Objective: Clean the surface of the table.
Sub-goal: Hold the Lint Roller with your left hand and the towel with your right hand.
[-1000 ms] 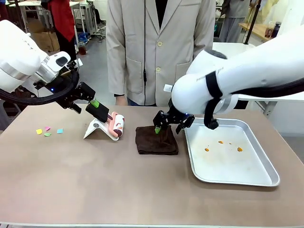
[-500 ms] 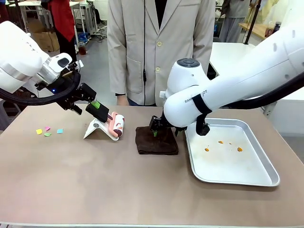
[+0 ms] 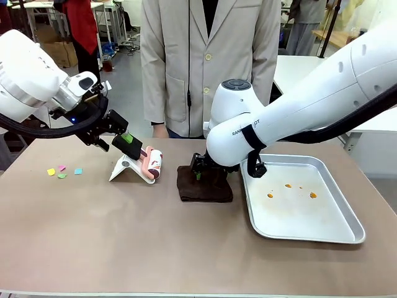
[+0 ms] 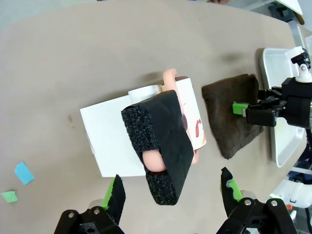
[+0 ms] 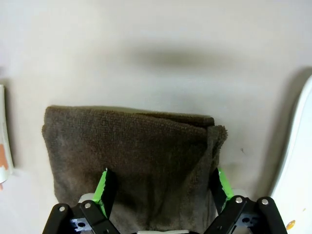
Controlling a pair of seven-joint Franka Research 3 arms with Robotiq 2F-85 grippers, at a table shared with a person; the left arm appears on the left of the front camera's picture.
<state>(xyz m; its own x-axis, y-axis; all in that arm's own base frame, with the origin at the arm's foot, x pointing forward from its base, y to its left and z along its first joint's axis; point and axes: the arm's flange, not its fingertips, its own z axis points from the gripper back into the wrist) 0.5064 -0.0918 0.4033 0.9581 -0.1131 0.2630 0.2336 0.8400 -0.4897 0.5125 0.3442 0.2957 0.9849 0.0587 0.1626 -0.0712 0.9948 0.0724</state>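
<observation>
Left hand (image 4: 170, 187) hangs spread above the desk (image 3: 155, 248), the lint roller's black foam handle (image 4: 161, 131) sitting between its fingers with gaps either side. Right hand (image 5: 162, 183), spread too, is low over the brown cloth (image 5: 136, 141) mid-desk.

Smooth, matt brown-taupe counter (image 3: 124, 248). A folded dark brown cloth (image 3: 205, 189) has a soft, fuzzy terry pile. A silvery metal tray (image 3: 310, 217) has a dull, smooth sheen. A black block (image 4: 163, 141) looks like coarse, porous foam. A white stand (image 4: 109, 141) is smooth and flat-finished. Small coloured scraps (image 3: 62, 171) look like paper. The robot arm shells (image 3: 298, 112) are glossy white plastic.
</observation>
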